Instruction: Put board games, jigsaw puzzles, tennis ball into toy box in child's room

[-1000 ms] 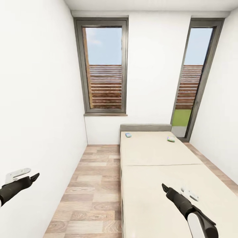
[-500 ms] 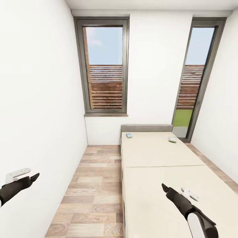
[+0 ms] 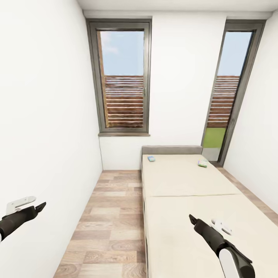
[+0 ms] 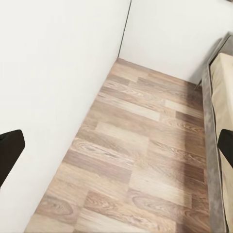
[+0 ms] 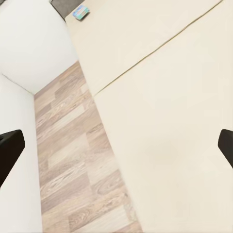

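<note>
Bed (image 3: 185, 185) beige, two small board games, blue (image 3: 151, 158), green-white (image 3: 202, 163), by headboard, both grippers' fingers spread, empty.

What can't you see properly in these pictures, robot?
- The two board games, one blue and one greenish, lie far off near the headboard in the head view: too small to read their covers.
- The bed is cut off by the picture's bottom and right edges.
- The left gripper and right gripper: just dark fingertips at the edges of each wrist view.
</note>
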Controlling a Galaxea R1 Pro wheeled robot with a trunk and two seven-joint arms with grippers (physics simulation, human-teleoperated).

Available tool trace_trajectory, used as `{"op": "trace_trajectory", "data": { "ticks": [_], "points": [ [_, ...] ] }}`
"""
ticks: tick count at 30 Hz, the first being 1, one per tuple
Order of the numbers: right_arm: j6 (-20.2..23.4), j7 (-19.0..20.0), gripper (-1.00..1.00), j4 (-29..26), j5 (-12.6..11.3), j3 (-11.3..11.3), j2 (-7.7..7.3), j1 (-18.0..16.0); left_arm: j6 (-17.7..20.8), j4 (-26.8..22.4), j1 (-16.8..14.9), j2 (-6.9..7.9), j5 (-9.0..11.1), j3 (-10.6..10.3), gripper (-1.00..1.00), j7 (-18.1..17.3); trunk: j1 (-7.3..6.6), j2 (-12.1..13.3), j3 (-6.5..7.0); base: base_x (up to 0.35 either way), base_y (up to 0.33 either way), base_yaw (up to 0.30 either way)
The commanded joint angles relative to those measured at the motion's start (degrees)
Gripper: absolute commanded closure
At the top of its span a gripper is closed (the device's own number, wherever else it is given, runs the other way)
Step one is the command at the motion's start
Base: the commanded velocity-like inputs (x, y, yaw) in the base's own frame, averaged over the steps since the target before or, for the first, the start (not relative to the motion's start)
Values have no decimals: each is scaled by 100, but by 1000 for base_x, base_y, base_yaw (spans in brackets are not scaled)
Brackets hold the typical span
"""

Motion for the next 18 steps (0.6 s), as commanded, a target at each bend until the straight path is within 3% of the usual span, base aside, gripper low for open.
{"op": "trace_trajectory", "data": {
  "ticks": [1, 11, 18],
  "points": [
    [25, -44, -100, -8, -61, -6, 5, -3, 34, -2, -3, -1, 16, 11, -100, -21, 4, -5, -3, 87, 64, -94],
    [17, -44, -100, -8, -61, -8, 2, -4, 31, -2, -3, -1, 16, 10, -100, -21, 4, -5, 13, 27, 20, -178],
    [7, -44, -100, -8, -62, -3, 4, -4, 31, -2, -3, -1, 16, 9, -100, -21, 4, -5, 18, 2, 2, -61]
  ]
}}
